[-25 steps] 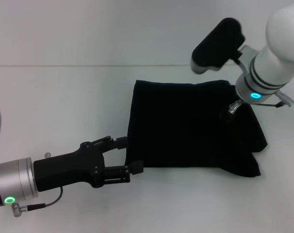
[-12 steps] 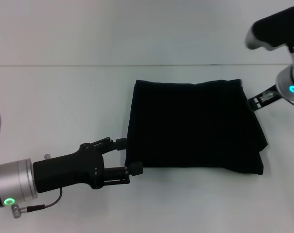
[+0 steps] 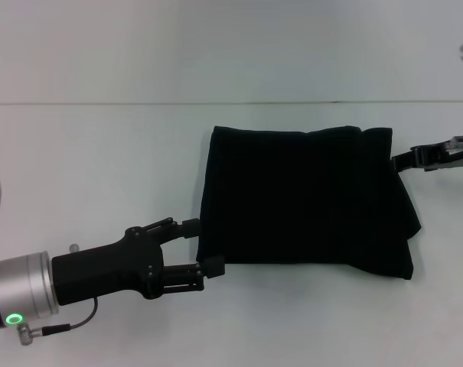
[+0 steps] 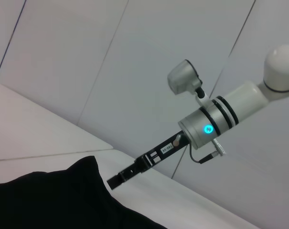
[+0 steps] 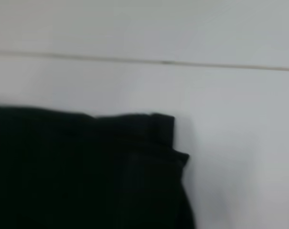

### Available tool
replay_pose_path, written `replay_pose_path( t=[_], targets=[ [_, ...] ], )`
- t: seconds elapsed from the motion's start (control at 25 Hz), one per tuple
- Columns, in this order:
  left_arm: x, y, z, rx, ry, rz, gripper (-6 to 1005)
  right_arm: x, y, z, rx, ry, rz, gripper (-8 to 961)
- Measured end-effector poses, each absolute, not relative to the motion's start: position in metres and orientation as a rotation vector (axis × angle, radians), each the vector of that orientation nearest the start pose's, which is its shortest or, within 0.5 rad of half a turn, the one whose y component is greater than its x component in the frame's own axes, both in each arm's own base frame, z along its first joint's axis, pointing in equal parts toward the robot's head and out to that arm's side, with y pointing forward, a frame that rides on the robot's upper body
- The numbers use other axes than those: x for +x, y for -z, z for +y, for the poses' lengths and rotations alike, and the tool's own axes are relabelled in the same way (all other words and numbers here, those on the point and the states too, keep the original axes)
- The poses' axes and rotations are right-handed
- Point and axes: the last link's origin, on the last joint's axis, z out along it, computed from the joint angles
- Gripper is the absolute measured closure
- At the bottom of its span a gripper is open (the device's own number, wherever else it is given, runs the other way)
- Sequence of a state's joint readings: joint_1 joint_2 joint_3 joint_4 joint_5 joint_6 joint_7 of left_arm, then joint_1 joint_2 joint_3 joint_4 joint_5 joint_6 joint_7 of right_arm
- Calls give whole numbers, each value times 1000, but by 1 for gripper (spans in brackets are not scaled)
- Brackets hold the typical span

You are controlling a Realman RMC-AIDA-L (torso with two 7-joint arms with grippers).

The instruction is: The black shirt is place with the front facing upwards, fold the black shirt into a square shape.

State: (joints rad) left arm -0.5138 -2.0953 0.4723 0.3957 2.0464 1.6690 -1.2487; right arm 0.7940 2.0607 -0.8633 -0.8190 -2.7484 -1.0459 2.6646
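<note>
I saw the plain black cloth shirt (image 3: 304,200) folded roughly square mid-table, my left gripper (image 3: 203,245) spread at its near-left corner, and judged any drag could undo it; right gripper (image 3: 438,155): can't tell.

Right pincer (image 3: 438,157): head view's right edge cuts it off, only dark finger ends and a bit of bracket visible; finger gap unreadable there. In left wrist view it appears far off (image 4: 119,178), too small to judge the jaws.

Black shirt (image 3: 304,200): folded, so print and neck label are hidden. Lower edge of left wrist view crops it (image 4: 48,200); right wrist view crops it at two edges, blurred (image 5: 82,171).

Left pincer (image 3: 206,246): upper fingertip merges with the shirt's dark edge; contact unclear.
</note>
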Motion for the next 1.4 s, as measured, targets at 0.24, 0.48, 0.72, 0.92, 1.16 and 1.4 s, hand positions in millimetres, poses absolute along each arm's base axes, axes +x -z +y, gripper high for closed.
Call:
replay_pose_path(
  t=[0.24,0.48,0.72,0.92,1.16,1.4],
  targets=[
    [-270,30,290,-2665,1032,-797,51,265,-44,430,-2050,-285,1466,265],
    [-268,30,291,-2668,1036,-799,51,246,-60,435,-2159,-443,1382,264],
    [-269,30,293,-2663,1025,-801,52,205,-56,465,-2200,0,1247,264],
    [-269,30,294,-2659,1021,-803,52,178,-45,478,-2177,244,1068,264],
    [-270,31,293,-2656,1024,-809,52,175,-26,479,-2194,261,1030,264],
    [-270,31,293,-2653,1027,-812,51,194,-14,476,-2176,271,1072,264]
  ],
)
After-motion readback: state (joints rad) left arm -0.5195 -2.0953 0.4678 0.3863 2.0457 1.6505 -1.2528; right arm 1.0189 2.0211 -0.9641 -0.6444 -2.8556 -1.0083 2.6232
